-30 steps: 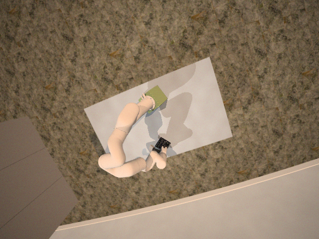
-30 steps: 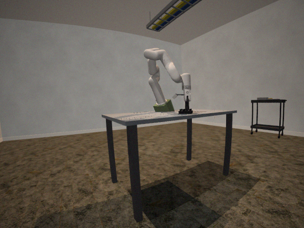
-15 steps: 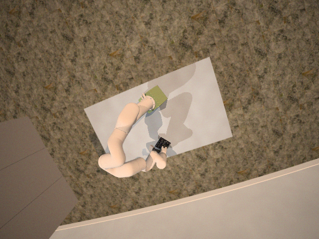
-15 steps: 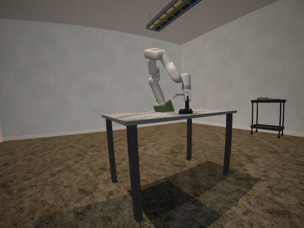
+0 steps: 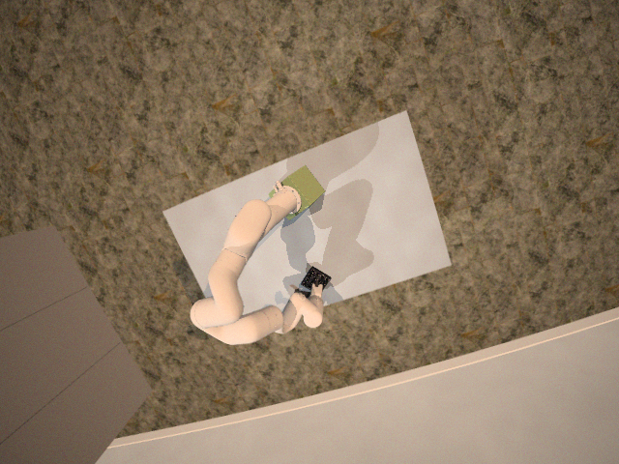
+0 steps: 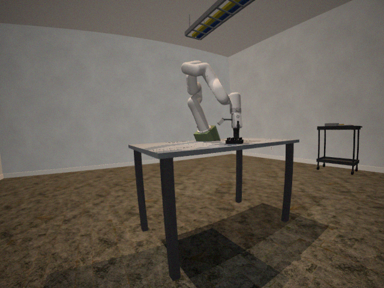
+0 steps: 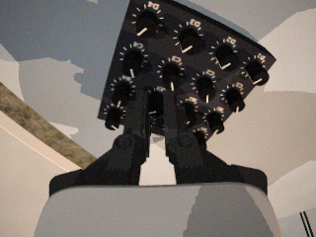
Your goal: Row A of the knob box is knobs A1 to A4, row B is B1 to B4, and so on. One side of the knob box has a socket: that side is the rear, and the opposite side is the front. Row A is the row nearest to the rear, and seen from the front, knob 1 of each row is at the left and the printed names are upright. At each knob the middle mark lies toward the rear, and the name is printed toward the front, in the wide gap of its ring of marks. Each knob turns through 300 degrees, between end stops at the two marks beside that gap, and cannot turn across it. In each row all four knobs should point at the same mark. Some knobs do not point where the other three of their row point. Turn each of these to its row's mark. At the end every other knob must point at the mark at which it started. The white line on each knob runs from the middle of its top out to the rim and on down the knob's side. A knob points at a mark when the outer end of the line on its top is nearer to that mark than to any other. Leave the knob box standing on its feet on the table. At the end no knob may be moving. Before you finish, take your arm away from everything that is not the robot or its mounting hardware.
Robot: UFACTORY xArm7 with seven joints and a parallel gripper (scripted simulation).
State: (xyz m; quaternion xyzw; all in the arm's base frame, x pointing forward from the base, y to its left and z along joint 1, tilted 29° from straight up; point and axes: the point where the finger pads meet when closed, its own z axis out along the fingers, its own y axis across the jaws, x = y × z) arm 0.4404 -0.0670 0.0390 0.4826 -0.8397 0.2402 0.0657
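The black knob box (image 5: 316,275) (image 6: 234,141) (image 7: 164,45) stands on the white table (image 5: 399,199) (image 6: 186,147) near its edge. It carries a grid of black knobs with white lines. My gripper (image 7: 156,104) (image 5: 315,286) (image 6: 236,134) points straight down onto the box. Its two dark fingers are shut on one knob (image 7: 156,98). In the wrist view that knob is in the third row from the far edge, second from the left. Its white line shows between the fingers. Some of the printed names can be read.
The arm's green base block (image 5: 307,184) (image 6: 211,135) stands on the table behind the box. A black cart (image 6: 338,145) stands by the right wall, far from the table. The table edge runs close to the box.
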